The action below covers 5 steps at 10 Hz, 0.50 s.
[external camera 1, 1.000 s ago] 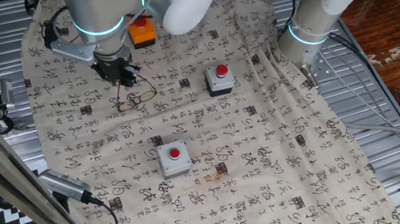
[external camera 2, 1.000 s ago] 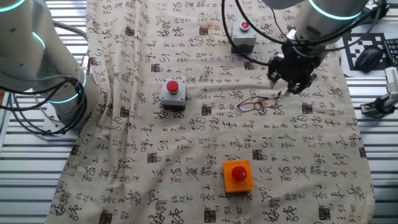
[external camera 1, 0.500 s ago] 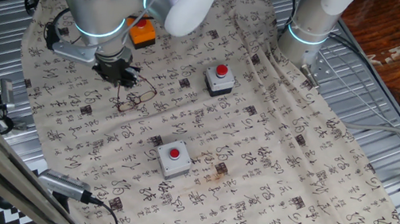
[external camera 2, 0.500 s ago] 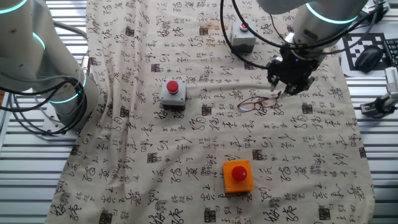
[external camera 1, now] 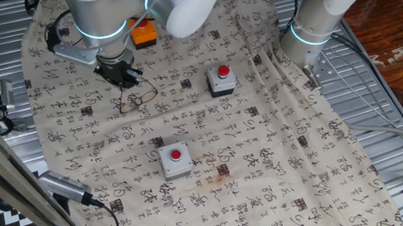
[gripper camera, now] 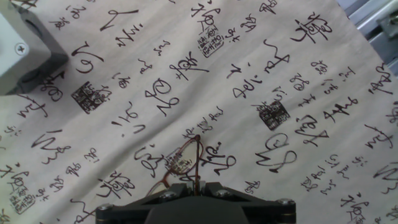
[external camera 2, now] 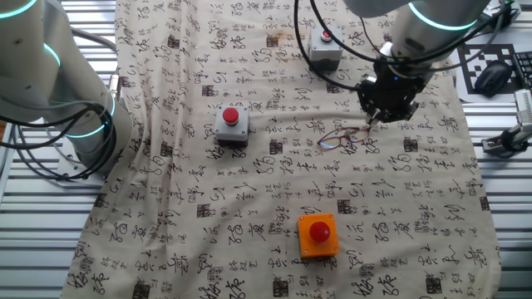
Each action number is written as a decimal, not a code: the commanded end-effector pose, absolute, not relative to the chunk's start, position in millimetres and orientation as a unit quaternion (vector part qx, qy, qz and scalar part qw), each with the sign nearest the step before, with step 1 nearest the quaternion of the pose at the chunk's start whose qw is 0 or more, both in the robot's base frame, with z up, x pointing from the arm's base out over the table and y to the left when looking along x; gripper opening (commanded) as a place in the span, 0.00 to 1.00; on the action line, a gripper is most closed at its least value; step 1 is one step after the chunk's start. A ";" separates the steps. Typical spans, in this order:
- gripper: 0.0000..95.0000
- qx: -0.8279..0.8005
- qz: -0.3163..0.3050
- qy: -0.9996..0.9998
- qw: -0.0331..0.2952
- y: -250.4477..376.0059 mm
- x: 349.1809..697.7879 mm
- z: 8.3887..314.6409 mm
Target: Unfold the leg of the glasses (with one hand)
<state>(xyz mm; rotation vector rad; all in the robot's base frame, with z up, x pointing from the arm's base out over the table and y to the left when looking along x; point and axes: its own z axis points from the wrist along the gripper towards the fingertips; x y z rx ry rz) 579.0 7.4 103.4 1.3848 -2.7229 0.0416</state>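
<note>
Left of centre in one fixed view, the gripper (external camera 1: 120,76) stands low over the glasses (external camera 1: 135,99), which lie on the printed cloth (external camera 1: 274,165) above and left of the nearer grey button box (external camera 1: 174,159). The hand view shows the fingers (gripper camera: 198,188) closed to a narrow slit at the bottom edge, a thin dark wire running up from between them; it appears to be one leg pinched there, though the contact itself is hidden. The frame looks light and springy, with clear lenses that would scratch or pop out under pressure. The safest hold is likely the leg near its free end, swung gently about the hinge while the cloth's friction steadies the front.
</note>
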 end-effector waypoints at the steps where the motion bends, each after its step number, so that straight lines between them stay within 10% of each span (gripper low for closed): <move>1: 0.00 0.457 0.006 -0.888 0.049 11.9 567.8 108.7; 5: 0.00 0.437 -0.008 -0.899 0.039 24.0 547.0 108.2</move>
